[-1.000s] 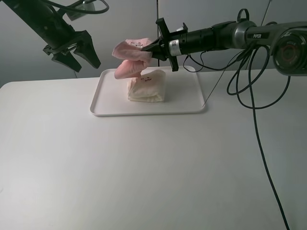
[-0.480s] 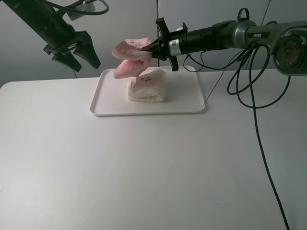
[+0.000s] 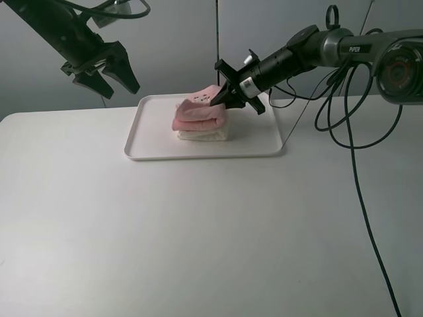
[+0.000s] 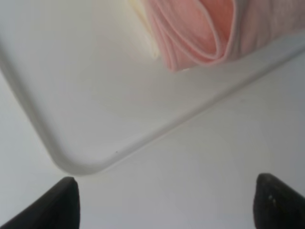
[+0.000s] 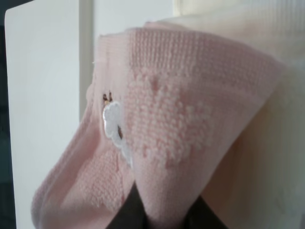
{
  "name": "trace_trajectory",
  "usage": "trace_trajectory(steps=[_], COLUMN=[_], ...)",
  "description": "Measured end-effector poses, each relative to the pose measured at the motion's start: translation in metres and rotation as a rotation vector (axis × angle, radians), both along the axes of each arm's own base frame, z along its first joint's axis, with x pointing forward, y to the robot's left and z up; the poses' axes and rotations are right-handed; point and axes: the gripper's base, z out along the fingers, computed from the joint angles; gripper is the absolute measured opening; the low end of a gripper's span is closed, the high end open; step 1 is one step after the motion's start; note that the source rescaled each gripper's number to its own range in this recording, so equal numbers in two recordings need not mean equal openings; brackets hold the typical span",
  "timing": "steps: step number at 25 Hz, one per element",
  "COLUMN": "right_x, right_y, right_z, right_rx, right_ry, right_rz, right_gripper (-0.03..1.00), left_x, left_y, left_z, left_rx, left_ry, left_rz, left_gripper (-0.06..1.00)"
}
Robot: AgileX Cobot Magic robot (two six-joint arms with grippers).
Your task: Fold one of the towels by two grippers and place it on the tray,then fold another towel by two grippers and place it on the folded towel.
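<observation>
The folded pink towel lies on top of the folded cream towel in the middle of the white tray. My right gripper reaches in from the right, angled down, and is shut on the pink towel's right edge. The right wrist view shows the pink towel pinched between the dark fingertips, with cream cloth behind it. My left gripper hangs open and empty above the tray's back left corner. In the left wrist view the pink towel lies beyond the tray's corner.
The tray sits at the back of a white table. Black cables trail from the right arm down across the table's right side. A grey wall stands behind.
My right gripper has come down and tilted, bringing the pink towel from the air onto the cream towel. The left gripper has stayed put.
</observation>
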Motion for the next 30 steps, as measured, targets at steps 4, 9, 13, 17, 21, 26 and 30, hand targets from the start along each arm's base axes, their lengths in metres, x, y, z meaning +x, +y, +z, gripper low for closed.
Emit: trace_trajectory(steps=[4, 9, 13, 17, 21, 26, 30], right_x=[-0.001, -0.006, -0.009, -0.009, -0.014, -0.031, -0.056], right_y=[0.005, 0.025, 0.026, 0.012, -0.004, -0.022, -0.036], right_z=[-0.001, -0.002, -0.001, 0.026, 0.075, 0.147, 0.208], right_rx=[-0.024, -0.033, -0.079, -0.280, -0.461, -0.602, -0.656], right_ry=[-0.014, -0.046, -0.083, -0.198, -0.322, -0.424, -0.506], right_rz=[0.010, 0.035, 0.078, 0.140, 0.181, 0.176, 0.138], right_gripper=[0.29, 0.92, 0.98, 0.98, 0.99, 0.99, 0.99], left_x=[0.000, 0.000, 0.000, -0.003, -0.011, -0.027, -0.044], left_y=[0.000, 0.000, 0.000, 0.000, 0.001, 0.005, 0.014], left_z=[0.000, 0.000, 0.001, 0.010, 0.034, 0.072, 0.101], left_rx=[-0.004, -0.004, -0.004, -0.006, -0.010, 0.002, 0.074], left_ry=[0.000, 0.000, -0.001, -0.020, -0.083, -0.180, -0.252], left_rz=[0.001, 0.001, 0.001, 0.001, 0.004, 0.004, 0.033], left_gripper=[0.95, 0.95, 0.95, 0.95, 0.95, 0.95, 0.95])
